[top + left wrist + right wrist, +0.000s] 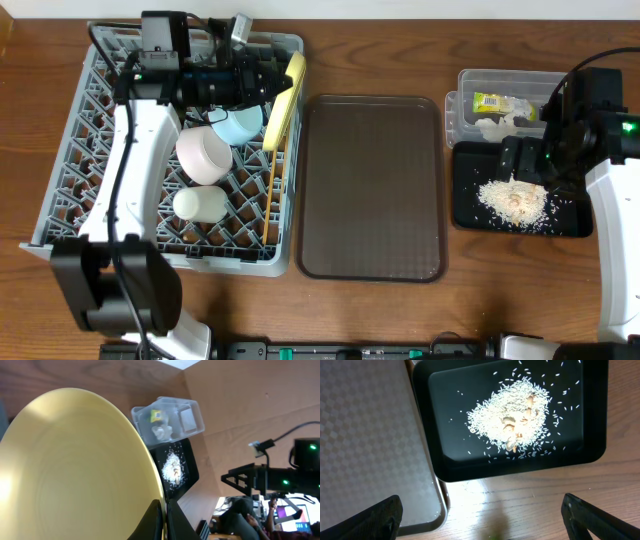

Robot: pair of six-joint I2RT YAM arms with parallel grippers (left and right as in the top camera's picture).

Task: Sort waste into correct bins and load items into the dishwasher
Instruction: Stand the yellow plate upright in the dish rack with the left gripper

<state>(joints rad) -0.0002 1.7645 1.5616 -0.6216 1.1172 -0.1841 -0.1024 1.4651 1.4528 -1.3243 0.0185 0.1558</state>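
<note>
My left gripper (272, 88) is shut on the rim of the round yellow plate (286, 105), which stands on edge at the right side of the grey dish rack (70, 150). In the left wrist view the plate (75, 470) fills the left half of the frame and the fingers (165, 520) pinch its edge. The rack holds a white bowl (205, 153), a light-blue bowl (238, 125), a white cup (198, 204) and chopsticks (270, 190). The clear tub (460, 110) holds the wrapper (490, 101) and tissue (495, 127). Rice scraps (512, 415) lie in the black tray (595, 410). My right gripper (482, 520) is open and empty, above that tray's near edge.
The dark-brown serving tray (372, 185) lies between the rack and the bins with nothing on it; its corner shows in the right wrist view (365, 435). The tub sits behind the black tray at the table's right.
</note>
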